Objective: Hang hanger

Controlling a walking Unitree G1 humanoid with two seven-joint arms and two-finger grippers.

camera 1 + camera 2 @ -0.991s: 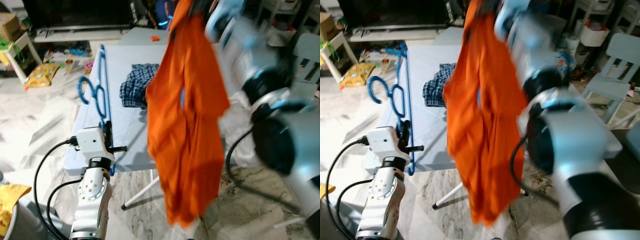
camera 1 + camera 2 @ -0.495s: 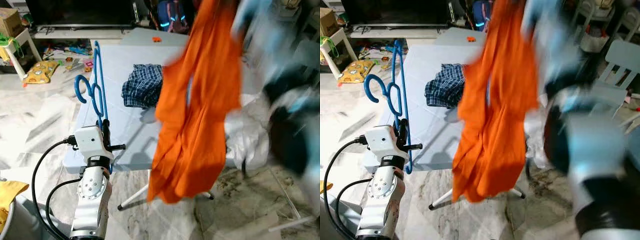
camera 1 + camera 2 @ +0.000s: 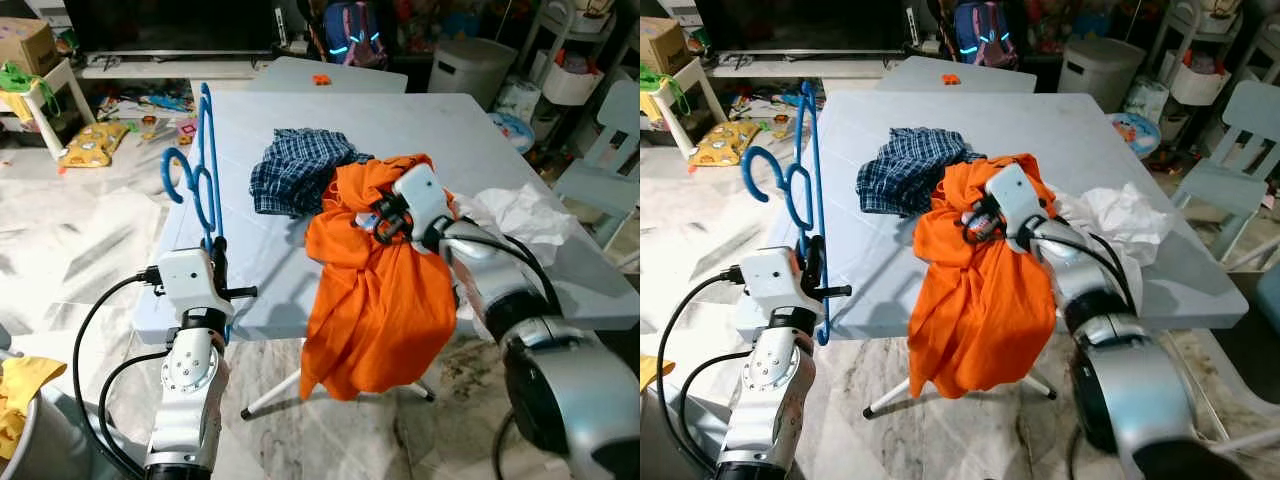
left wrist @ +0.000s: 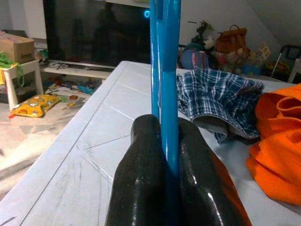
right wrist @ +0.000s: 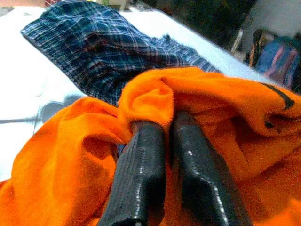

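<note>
A blue hanger stands upright at the table's left front edge, with my left gripper shut on its lower bar. An orange shirt lies heaped on the table's front and drapes over the edge toward the floor. My right gripper is shut on a fold of that shirt near its top; the right wrist rests on the heap. A blue plaid garment lies crumpled just behind the orange one.
The light blue folding table stands on a marble floor. White cloth lies at its right edge. Toys litter the floor at the left, bins and a chair stand at the right.
My right arm has come down from high in front of the camera, and the orange shirt, which hung in the air, now lies on the table and over its edge. The left arm stayed put.
</note>
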